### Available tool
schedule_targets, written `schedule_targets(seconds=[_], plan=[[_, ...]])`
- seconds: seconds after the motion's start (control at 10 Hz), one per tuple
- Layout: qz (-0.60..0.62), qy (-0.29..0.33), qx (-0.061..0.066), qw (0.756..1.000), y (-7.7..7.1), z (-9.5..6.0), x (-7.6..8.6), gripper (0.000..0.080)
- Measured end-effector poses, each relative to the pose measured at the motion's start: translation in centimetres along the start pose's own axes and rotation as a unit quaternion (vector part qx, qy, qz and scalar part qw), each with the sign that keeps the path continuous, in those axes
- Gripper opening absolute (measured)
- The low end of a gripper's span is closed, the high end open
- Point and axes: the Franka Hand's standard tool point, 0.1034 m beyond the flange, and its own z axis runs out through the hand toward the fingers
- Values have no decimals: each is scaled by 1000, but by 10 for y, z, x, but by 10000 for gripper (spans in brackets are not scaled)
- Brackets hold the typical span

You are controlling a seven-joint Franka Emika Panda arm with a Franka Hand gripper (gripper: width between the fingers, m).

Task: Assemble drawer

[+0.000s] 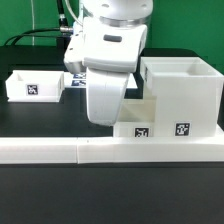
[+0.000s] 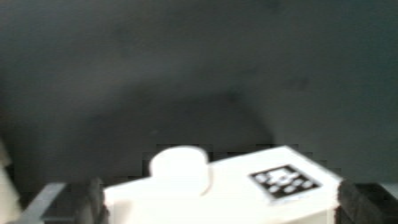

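Note:
The large white housing (image 1: 182, 92) stands at the exterior view's right. One small open-top tray (image 1: 145, 128) with tags sits at its left, against the housing's lower left side. A second small tray (image 1: 34, 86) lies apart at the exterior view's left. My gripper (image 1: 107, 118) is low over the near tray's left end. In the wrist view the tray's front (image 2: 222, 195), with its round knob (image 2: 178, 166) and a tag (image 2: 285, 180), lies between my gripper's (image 2: 214, 206) two spread fingers (image 2: 61, 203). The jaws stand wide, with a thin dark gap at one side.
A long low white L-shaped bar (image 1: 110, 152) runs along the table's front, just before the near tray. The dark table surface (image 1: 40, 118) lies between the left tray and the arm. Black cables hang behind the arm.

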Motion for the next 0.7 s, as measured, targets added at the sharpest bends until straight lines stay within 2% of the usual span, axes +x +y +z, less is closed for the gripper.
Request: schedule_targets(seconds=[0.3,0.4,0.7], plan=[[49,-6,-3,999,0,0,7,649],[55,-10,-4,998,-2,-1,19,649],[58,-36,-1,998,-4,-8,19,649]])
